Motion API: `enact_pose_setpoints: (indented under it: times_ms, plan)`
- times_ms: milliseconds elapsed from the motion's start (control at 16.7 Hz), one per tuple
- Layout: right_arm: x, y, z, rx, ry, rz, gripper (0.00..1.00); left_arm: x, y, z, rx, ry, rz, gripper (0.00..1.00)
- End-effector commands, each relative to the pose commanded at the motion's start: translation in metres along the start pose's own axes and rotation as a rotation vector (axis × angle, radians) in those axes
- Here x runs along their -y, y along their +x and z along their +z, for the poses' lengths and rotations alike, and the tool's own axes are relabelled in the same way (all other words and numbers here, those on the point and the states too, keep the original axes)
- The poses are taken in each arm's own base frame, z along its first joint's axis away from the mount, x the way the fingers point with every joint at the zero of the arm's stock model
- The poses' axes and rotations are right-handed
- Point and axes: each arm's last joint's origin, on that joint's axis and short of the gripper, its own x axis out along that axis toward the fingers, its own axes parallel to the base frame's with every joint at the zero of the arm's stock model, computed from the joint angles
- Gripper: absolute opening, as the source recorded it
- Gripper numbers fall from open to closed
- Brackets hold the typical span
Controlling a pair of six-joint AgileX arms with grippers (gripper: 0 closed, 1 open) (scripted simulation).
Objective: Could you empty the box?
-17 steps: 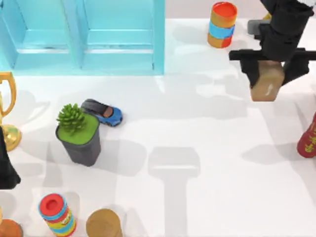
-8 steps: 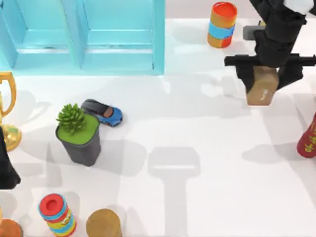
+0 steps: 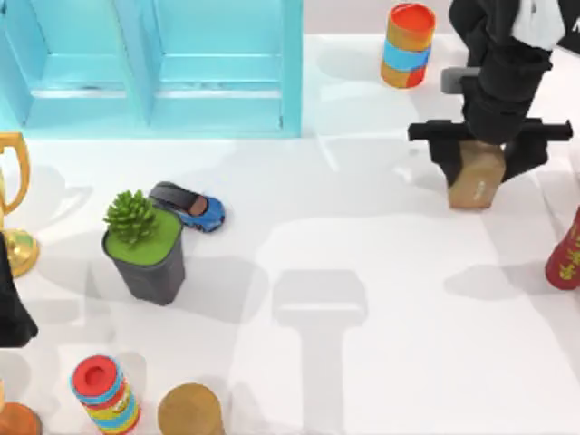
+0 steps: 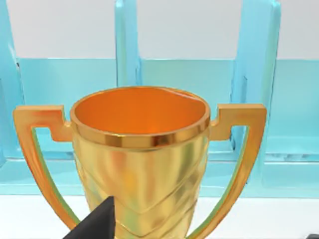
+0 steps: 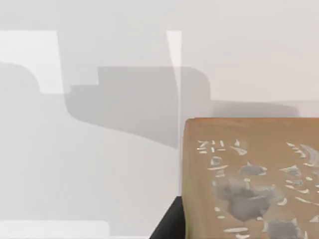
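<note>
Right gripper [image 3: 478,156], jaws closed on the box [image 3: 476,177]: bare tabletop [image 3: 362,272] is lying open below and toward the middle. Striped can [image 3: 408,45] is standing near, behind the jaws; red bottle [image 3: 566,254] is standing near, at the right edge. Turquoise cabinet [image 3: 154,63] is standing well apart.

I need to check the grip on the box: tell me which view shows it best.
The top view: the box shows whole, clamped in the right tool at the table's right. The right wrist view shows one printed tan face of it up close. The left wrist view faces a gold trophy instead.
</note>
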Motion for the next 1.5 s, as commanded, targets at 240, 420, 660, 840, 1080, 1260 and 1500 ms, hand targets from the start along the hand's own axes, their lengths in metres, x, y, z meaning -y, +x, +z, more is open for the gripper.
enact_pose_setpoints:
  times_ms: [240,420,660,840,1080,1260,1500]
  plan:
    - [0.0000,0.0000,0.0000,0.000,0.000,0.000,0.30,0.0000,0.0000,0.0000,0.000,0.000,0.000,1.00]
    - [0.0000,0.0000,0.0000,0.000,0.000,0.000,0.53,0.0000,0.0000,0.0000,0.000,0.000,0.000,1.00]
    - [0.0000,0.0000,0.0000,0.000,0.000,0.000,0.83,0.0000,0.0000,0.0000,0.000,0.000,0.000,1.00]
    - [0.0000,0.0000,0.0000,0.000,0.000,0.000,1.00,0.0000,0.0000,0.0000,0.000,0.000,0.000,1.00]
    - [0.0000,0.0000,0.0000,0.000,0.000,0.000,1.00,0.0000,0.0000,0.0000,0.000,0.000,0.000,1.00]
    - [0.0000,0.0000,0.0000,0.000,0.000,0.000,1.00,0.0000,0.0000,0.0000,0.000,0.000,0.000,1.00]
    - [0.0000,-0.0087,0.0017,-0.001,0.001,0.000,1.00,0.0000,0.0000,0.0000,0.000,0.000,0.000,1.00]
